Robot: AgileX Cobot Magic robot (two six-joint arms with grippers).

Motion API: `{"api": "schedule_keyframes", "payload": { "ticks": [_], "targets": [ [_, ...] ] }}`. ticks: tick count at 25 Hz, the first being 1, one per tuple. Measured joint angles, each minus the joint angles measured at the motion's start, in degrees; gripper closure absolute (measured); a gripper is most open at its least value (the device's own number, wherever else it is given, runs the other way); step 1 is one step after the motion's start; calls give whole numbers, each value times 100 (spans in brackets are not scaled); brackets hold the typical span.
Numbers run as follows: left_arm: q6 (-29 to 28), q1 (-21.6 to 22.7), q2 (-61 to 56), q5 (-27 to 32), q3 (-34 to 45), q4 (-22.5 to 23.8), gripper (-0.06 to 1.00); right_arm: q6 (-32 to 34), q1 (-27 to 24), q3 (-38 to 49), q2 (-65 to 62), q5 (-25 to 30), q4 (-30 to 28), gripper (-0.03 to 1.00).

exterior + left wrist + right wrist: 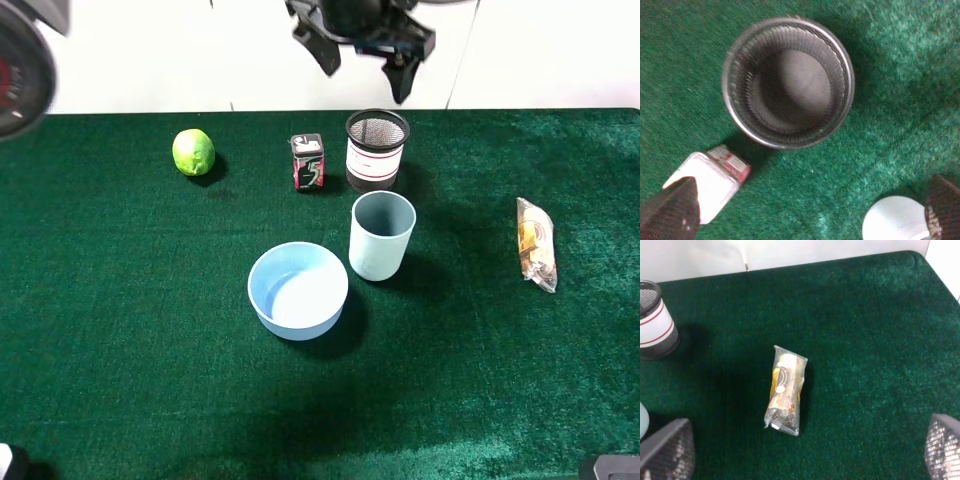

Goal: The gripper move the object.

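The black wire-mesh pen cup (377, 150) with a white, red-edged label band stands upright at the back middle of the green table. It also shows from above in the left wrist view (788, 82) and at the edge of the right wrist view (655, 322). My left gripper (362, 70) hangs open and empty above and just behind the cup; its fingertips frame the left wrist view (810, 215). My right gripper (805, 450) is wide open and empty, off to the right over the table.
A small dark red-marked box (308, 161) stands just left of the mesh cup. A grey-blue cup (381, 236) stands in front of it, beside a light blue bowl (298, 290). A lime (193, 152) lies at back left and a snack packet (535, 244) at right.
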Motion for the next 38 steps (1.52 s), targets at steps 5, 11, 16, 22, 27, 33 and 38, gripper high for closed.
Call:
{"api": "schedule_keyframes", "payload": {
  "ticks": [5,11,16,22,27,33,38],
  "targets": [
    [62,34,-258,2,0,7,-1,0,0,0,0,0,0,28],
    [68,37,-904,1,665,-4,-1,0,0,0,0,0,0,28],
    [68,37,-1795,1,1873,71,-1,0,0,0,0,0,0,28],
    [68,37,-2807,1,2970,246,-1,4,0,0,0,0,0,28],
    [68,37,-3610,1,3845,421,-1,4,0,0,0,0,0,28],
    [68,37,-4697,1,4803,657,-1,4,0,0,0,0,0,28],
    [68,37,-5477,1,5450,837,-1,4,0,0,0,0,0,28]
  ]
}}
